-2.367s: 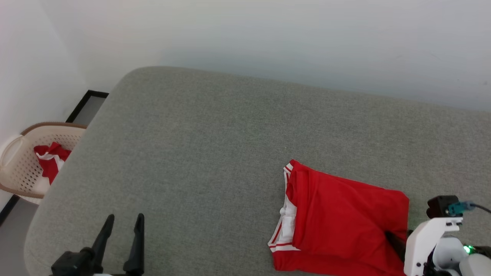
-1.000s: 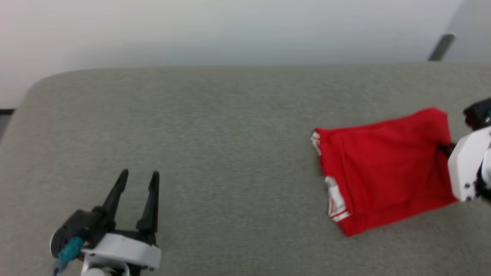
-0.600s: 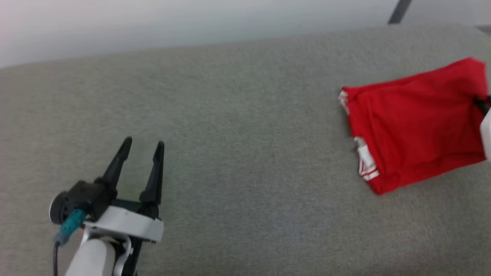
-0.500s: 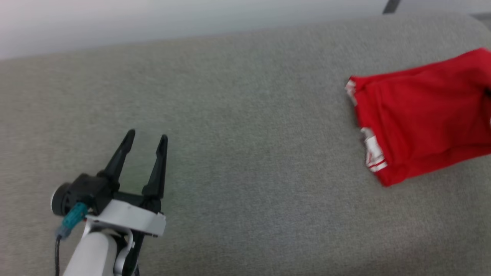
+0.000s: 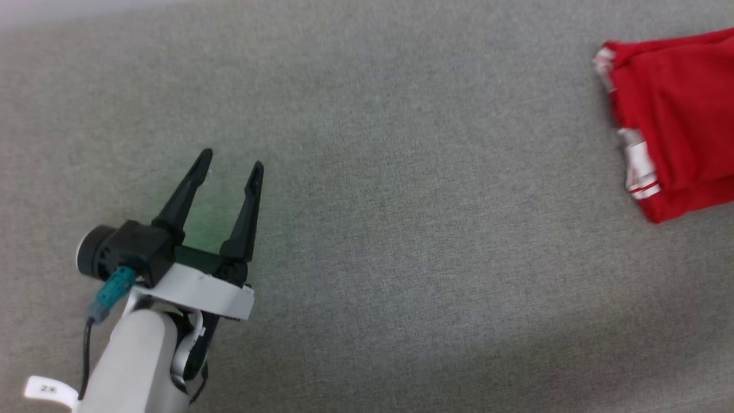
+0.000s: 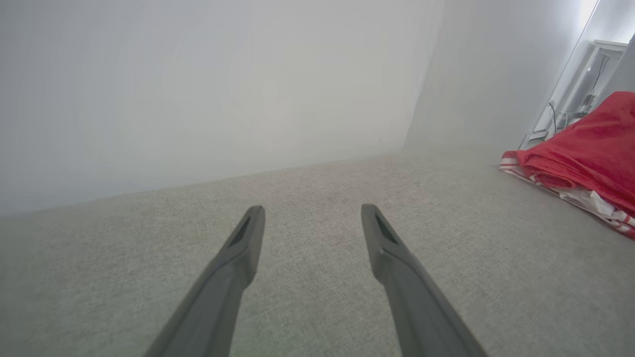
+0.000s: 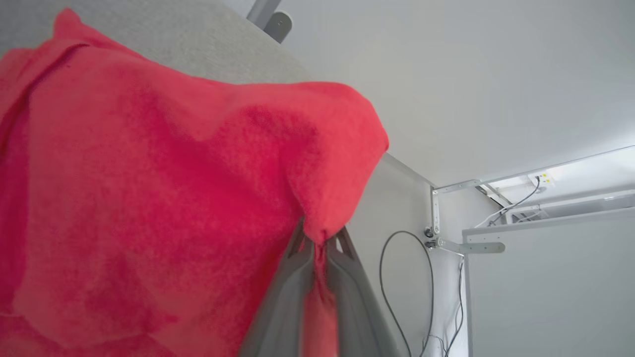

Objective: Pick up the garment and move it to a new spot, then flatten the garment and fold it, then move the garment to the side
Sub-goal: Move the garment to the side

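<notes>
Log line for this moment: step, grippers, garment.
step: move garment aside | right gripper: shut on garment edge | left gripper: open, empty, over grey surface | garment: folded

Open grey padded surface [image 5: 401,229] stretches from the left hand [image 5: 231,160] rightward to the garment [image 5: 676,115], the one obstacle, far right.

Grey woven-fabric bed [image 5: 401,201], flat and smooth. There's one folded red shirt [image 5: 676,115] lying over toward its right side, with the white striped trim facing the bed's middle and one corner lifted up off the fabric.
</notes>
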Controlling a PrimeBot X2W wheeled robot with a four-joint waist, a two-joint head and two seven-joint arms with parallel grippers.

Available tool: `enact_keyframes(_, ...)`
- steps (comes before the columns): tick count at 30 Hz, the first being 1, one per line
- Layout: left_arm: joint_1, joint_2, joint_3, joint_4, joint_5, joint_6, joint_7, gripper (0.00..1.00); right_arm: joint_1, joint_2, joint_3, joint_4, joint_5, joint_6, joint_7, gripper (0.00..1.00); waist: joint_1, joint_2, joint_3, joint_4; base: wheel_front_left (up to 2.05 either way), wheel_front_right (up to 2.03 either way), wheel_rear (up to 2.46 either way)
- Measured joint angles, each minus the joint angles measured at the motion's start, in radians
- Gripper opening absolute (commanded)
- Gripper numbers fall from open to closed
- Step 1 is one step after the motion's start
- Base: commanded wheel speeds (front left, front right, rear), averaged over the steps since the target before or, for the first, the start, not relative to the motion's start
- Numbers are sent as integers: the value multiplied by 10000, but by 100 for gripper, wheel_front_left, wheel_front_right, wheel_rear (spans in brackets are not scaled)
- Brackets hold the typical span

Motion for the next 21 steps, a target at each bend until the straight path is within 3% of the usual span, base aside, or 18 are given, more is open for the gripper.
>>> enact_keyframes(8,-523,157,-510,-71,-119,-10,0,100,-642,-397,-31,1605,-894,2,-732,0,0,0,669,86,0,0,0)
enact_keyframes(21,-876,305,-813,-65,-299,-10,0,100,-744,771,-1538,3954,-2232,0,-1444,0,0,0,1392,811,0,0,0)
